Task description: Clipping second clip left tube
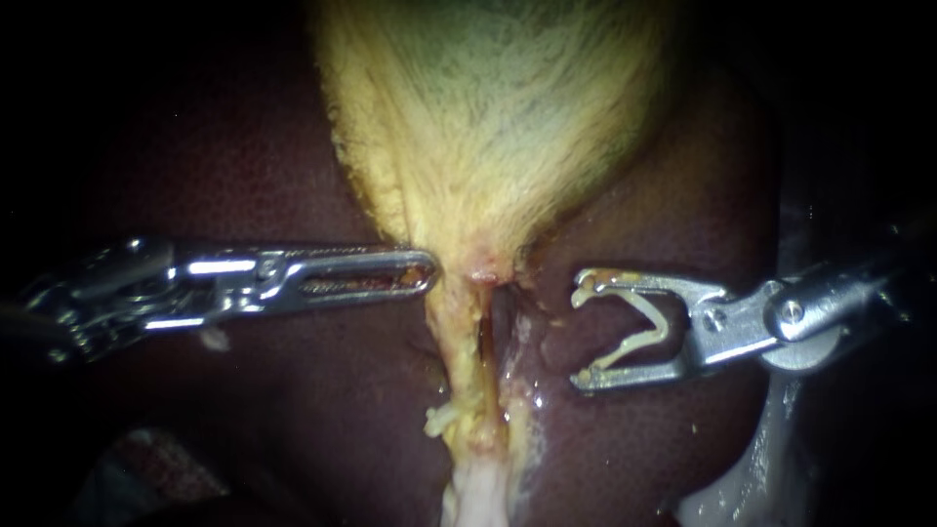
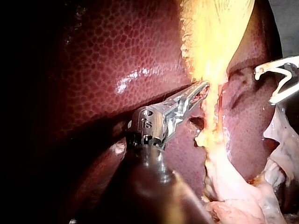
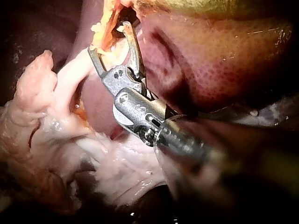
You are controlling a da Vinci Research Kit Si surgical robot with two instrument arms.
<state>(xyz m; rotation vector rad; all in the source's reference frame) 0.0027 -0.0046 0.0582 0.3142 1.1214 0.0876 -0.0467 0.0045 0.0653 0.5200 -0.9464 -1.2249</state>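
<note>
At the upper centre of the endoscope view, the yellow-green gallbladder [image 1: 488,117] is seen tapering down to a narrow neck, with dark red liver [image 1: 244,176] on both sides. From the neck two strands run toward the bottom centre. The left tube [image 1: 457,342] is yellow and ragged with fat. Just beside it on the right is a paler, glistening tube [image 1: 517,381], and a dark slit is seen between them. A pale clip is seen on the lower part of the left tube, and none is seen on the other.

The left instrument [image 1: 427,274] is seen reaching in from the left edge. Its jaws lie closed together, with the tip touching the yellow tissue at the top of the left tube. The right instrument [image 1: 578,334] is seen reaching in from the right edge, near the tubes but apart from them. Its jaws stand wide, and a pale V-shaped clip [image 1: 636,344] is held between them and touched by both.

The left tube is judged to be soft, thin, wet and slippery, and easily torn. It would best be taken squarely across its mid-length, below the neck. Open room is found on the right over the liver. Little room is left at the slit, where the neighbouring tube could be caught.
</note>
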